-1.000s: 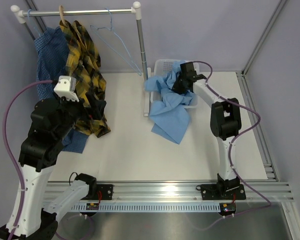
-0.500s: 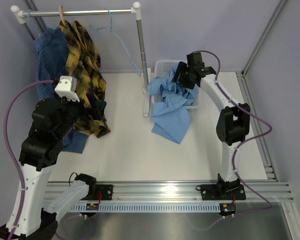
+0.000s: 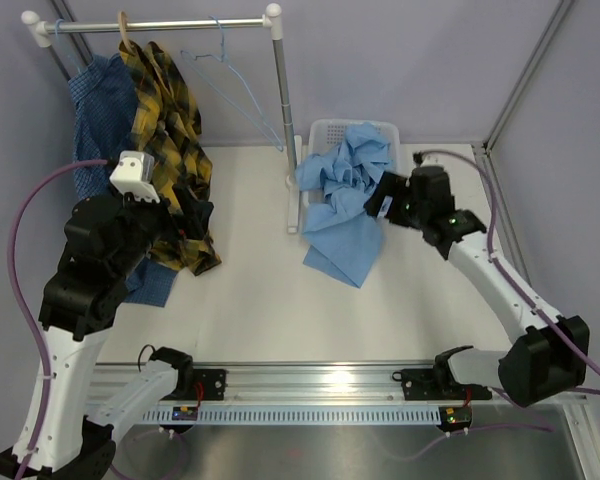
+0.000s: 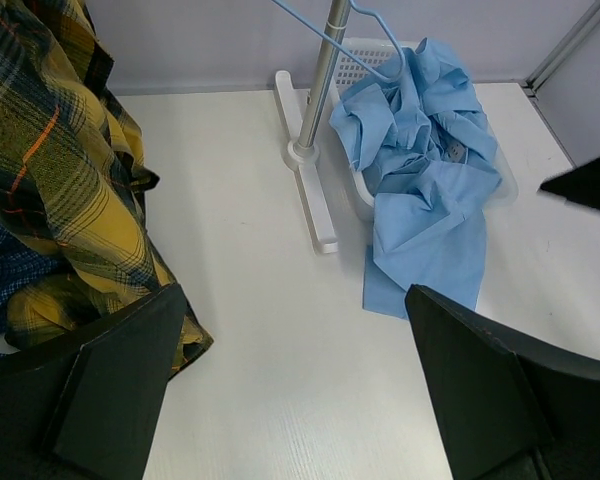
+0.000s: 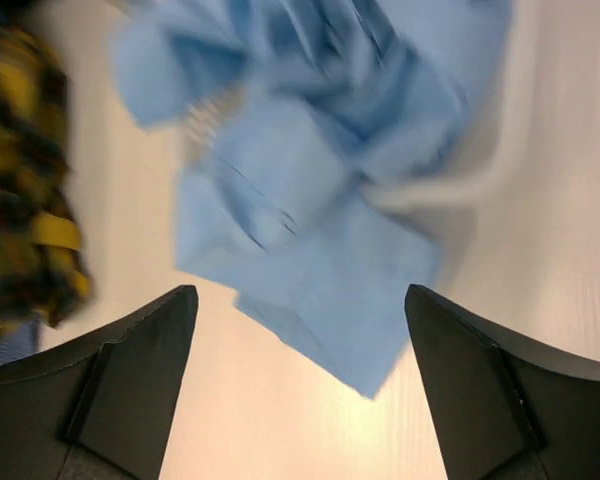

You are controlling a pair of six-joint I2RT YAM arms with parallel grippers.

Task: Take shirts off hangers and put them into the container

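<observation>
White counter (image 3: 250, 300), grey walls (image 3: 430, 60). The light blue shirt (image 3: 345, 190), limp and light, hangs half out of the white basket (image 3: 325, 128), just ahead of the right fingers (image 5: 130, 380), spread apart and empty; I'd pinch that loose tail. Left fingers (image 4: 110, 390) gape too.

L arm: I see it reared high, elbow folded, left gripper (image 4: 295, 372) with jaws spread wide | R arm: elbow bent, raised well above the counter, right gripper (image 3: 378, 206) with jaws apart too (both empty)

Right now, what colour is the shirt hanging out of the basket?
The shirt is plain light blue, clearest from the left wrist.
</observation>
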